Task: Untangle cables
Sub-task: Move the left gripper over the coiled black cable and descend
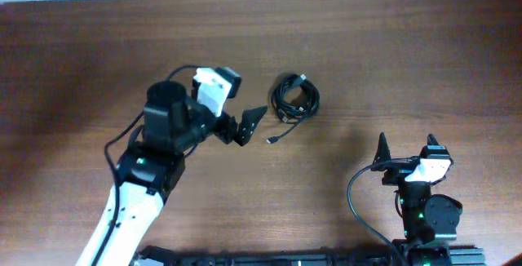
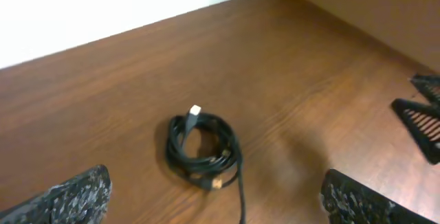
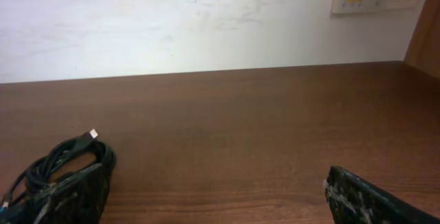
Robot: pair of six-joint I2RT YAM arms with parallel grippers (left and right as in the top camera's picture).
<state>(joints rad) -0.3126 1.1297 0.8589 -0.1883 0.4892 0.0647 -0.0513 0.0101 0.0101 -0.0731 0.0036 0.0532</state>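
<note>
The cables point(image 1: 295, 97) are lying as one small coiled bundle on the table point(image 1: 424, 54), toward the middle rear, with a loose tail point(image 1: 276, 138) trailing toward the near side. The left gripper point(image 1: 239, 126) is hovering just beside the bundle, on its left, with its jaws spread fully wide and nothing between them. In the left wrist view its fingers point(image 2: 72, 195) are framing the coil, which is showing a pale plug point(image 2: 195, 110) at its far edge and a brass-coloured plug point(image 2: 216, 182) at its near edge. The right gripper point(image 1: 406, 147) is sitting well apart, near the front right, likewise wide open and empty. In this inspector's judgement the left arm is making its first approach for a grasp, and nothing is yet separated. To do this well, the arm should be aiming at a single strand, not the whole coil. The loose tail is offering the cleanest target, being clear of the loops. The fingers should be straddling it squarely and closing only once low enough to trap so thin a cord. The right arm is looking too distant to help and should be coming across to pin the coil. Otherwise a pull is likely to drag the whole bundle or tighten the loops.
</note>
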